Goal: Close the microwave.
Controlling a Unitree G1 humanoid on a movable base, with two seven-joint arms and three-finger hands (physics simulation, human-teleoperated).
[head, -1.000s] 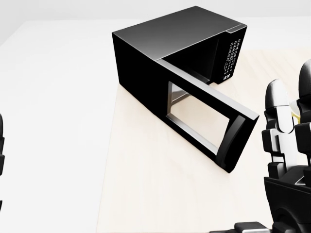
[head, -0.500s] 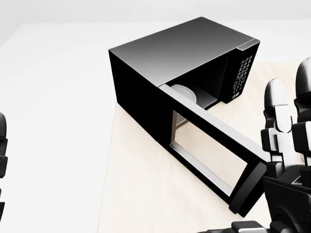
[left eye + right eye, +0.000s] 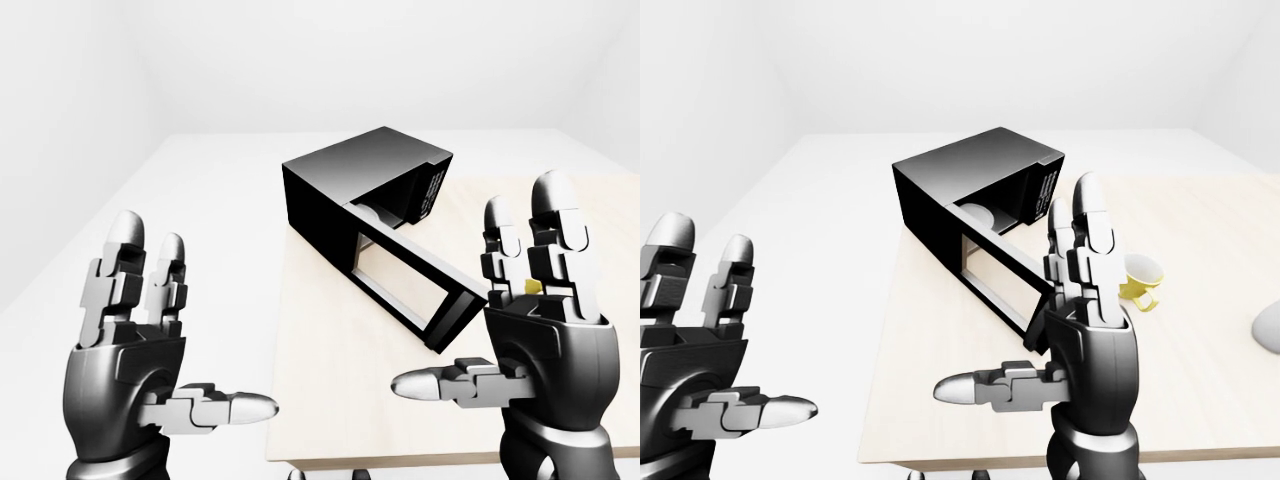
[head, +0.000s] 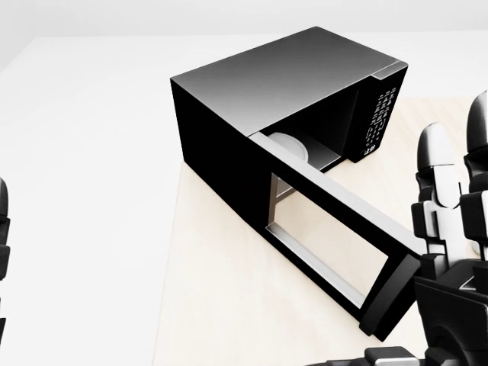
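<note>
A black microwave (image 4: pixel 282 107) is set on a pale wooden table (image 3: pixel 340 400), turned at an angle, with its door (image 4: pixel 335 252) swung wide open. In the head view the door is seen reaching down and to the right from the oven's body, its glass window showing the tabletop through it. A white turntable plate (image 4: pixel 293 146) is visible inside the cavity, and a column of white buttons (image 4: pixel 380 122) runs down the control panel on the oven's right side.

The right hand (image 3: pixel 535 320) is raised with its palm turned away from the camera, fingers straight and spread upward, thumb stretched out to the left. Nothing is held in it. The free edge of the open door lies just to the left of this hand in the left-eye view and is apart from it; in the right-eye view the hand partly covers that edge. The microwave body sits above and to the left of the hand.

The left hand (image 3: pixel 140 340) is held up in the same pose, fingers extended and thumb pointed right, empty. The microwave is well apart from it, up and to its right, past the table's left edge.

A yellow cup (image 3: pixel 1140 280) is seen on the table just to the right of the right hand in the right-eye view.
</note>
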